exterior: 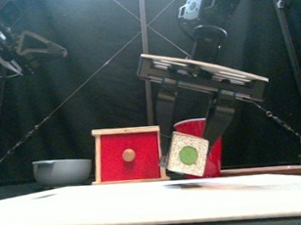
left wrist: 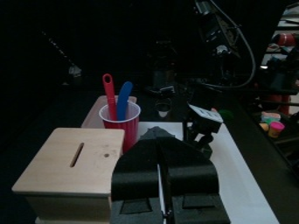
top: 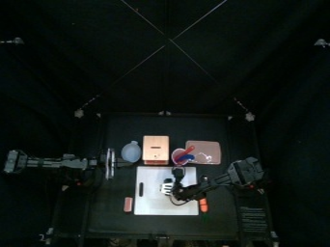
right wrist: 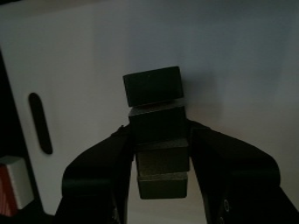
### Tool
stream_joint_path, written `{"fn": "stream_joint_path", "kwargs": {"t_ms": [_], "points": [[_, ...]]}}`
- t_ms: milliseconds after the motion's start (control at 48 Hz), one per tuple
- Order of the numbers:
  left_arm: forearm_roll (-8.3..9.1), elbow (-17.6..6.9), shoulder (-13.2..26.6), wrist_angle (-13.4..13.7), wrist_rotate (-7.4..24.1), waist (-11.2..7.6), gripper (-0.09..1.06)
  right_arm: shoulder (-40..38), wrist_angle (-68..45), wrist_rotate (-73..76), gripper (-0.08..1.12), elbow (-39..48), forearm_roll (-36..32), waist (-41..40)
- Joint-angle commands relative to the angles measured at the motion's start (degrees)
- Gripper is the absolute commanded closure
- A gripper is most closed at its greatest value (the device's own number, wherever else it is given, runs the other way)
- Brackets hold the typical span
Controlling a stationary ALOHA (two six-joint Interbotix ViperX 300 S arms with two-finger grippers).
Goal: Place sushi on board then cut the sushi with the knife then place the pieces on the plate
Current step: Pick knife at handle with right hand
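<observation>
Right wrist view: right pincer clamped on the sushi roll, over the white board.
From the front, the roll hangs tilted just above the board; contact is unclear. It looks light and stiff, but it is made of separable blocks and could shed an end piece, so gripping the sides of the middle blocks, as now, seems safest. Left pincer rests at the worktop's left, apparently closed and empty.
</observation>
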Motion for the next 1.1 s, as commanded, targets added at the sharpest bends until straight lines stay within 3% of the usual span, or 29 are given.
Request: {"fn": "stream_joint_path", "kwargs": {"t_ms": [21,500,833,1104], "points": [[0.88,-0.6,0.2,-0.3,0.1,0.18,0.99,-1.5,0.8,0.0,0.52,-0.9,1.3,-0.3],[1.23,0.2,0.2,-0.3,0.1,0.44,0.99,0.7,0.8,-0.4,0.14,-2.1,2.3,-0.4],[1.23,0.4,0.2,-0.3,0.0,0.44,0.99,-0.5,2.3,-0.6,0.1,-2.7,0.8,-0.4],[1.05,0.7,0.2,0.8,0.0,0.44,0.99,-5.3,7.9,-0.6,0.1,-0.8,-6.1,0.0]]}}
